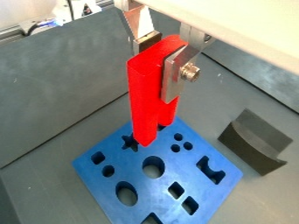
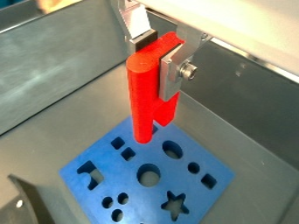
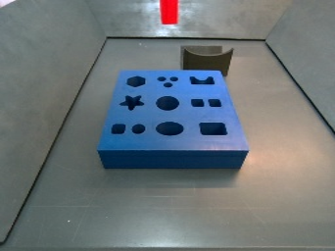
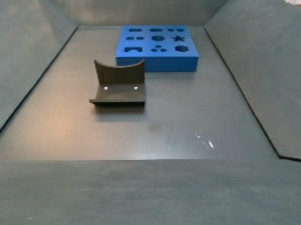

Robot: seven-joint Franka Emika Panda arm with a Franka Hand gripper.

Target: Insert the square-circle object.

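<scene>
My gripper (image 1: 158, 61) is shut on the square-circle object (image 1: 146, 96), a slim bright red peg, near its upper end. The peg hangs upright above the blue block (image 1: 100, 178), which has several shaped holes. Its lower tip is over the block's star-hole side in a wrist view, and whether it touches the block cannot be told. The gripper (image 2: 158, 57), peg (image 2: 142, 96) and block (image 2: 117, 175) show again in a wrist view. In a side view only the peg's lower end (image 3: 169, 10) shows, well above the block (image 3: 170, 157). The block also shows in a side view (image 4: 159, 60), where the gripper is out of frame.
A dark grey curved block (image 3: 206, 57) stands on the floor close to the blue block; it shows in both wrist views (image 1: 257, 140) (image 2: 30, 206) and in a side view (image 4: 118, 86). Grey metal walls (image 3: 53, 127) slope up around the floor.
</scene>
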